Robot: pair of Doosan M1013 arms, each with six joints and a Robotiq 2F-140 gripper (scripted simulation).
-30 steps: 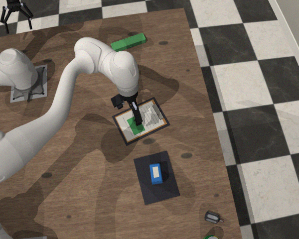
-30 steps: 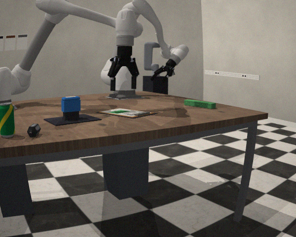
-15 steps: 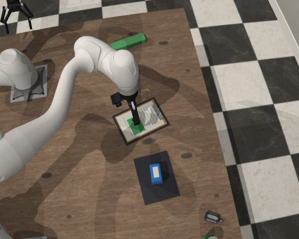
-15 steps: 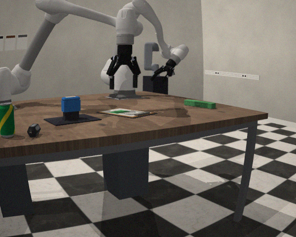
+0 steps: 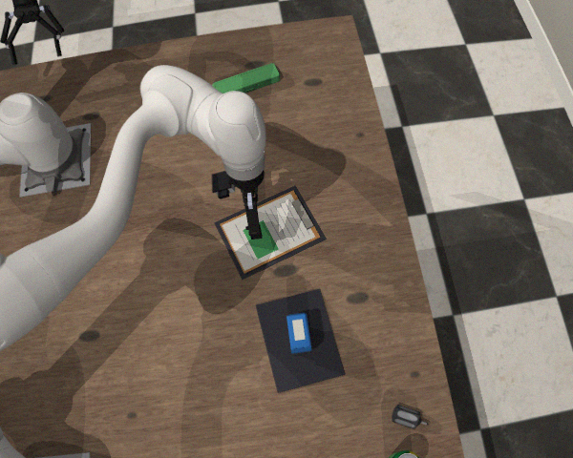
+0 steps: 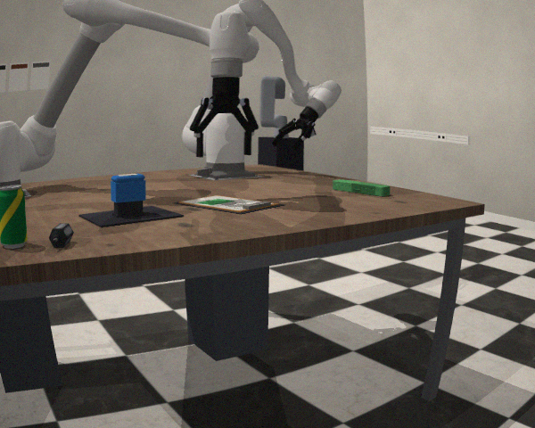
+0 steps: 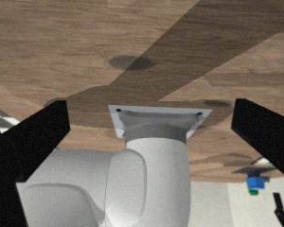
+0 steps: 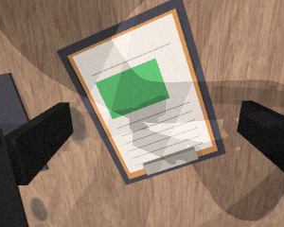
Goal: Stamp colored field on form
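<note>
The blue stamp [image 5: 298, 346] [image 6: 127, 189] [image 7: 256, 183] stands upright on the dark mat [image 5: 275, 372] [image 6: 161, 215] [image 8: 2, 96], its black base down. The form [image 5: 235, 238] [image 8: 180, 80] [image 6: 215, 201] lies on a clipboard, with a green field [image 5: 265, 247] [image 8: 133, 90] on it. My right gripper [image 5: 253, 234] [image 6: 223, 153] [image 8: 154, 116] is open and empty, high above the form and pointing down; the form shows turned between its fingers in the right wrist view. My left gripper [image 5: 35, 57] [image 6: 290, 139] [image 7: 150, 114] is open and empty, beyond the table's edge, far from the stamp.
A green block [image 5: 254, 77] [image 6: 359, 187] lies beyond the clipboard, partly behind the right arm in the top view. A small dark faceted object [image 5: 407, 416] [image 6: 61, 235] and a green and yellow can [image 5: 405, 454] [image 6: 12, 218] are past the mat, near the table's edge.
</note>
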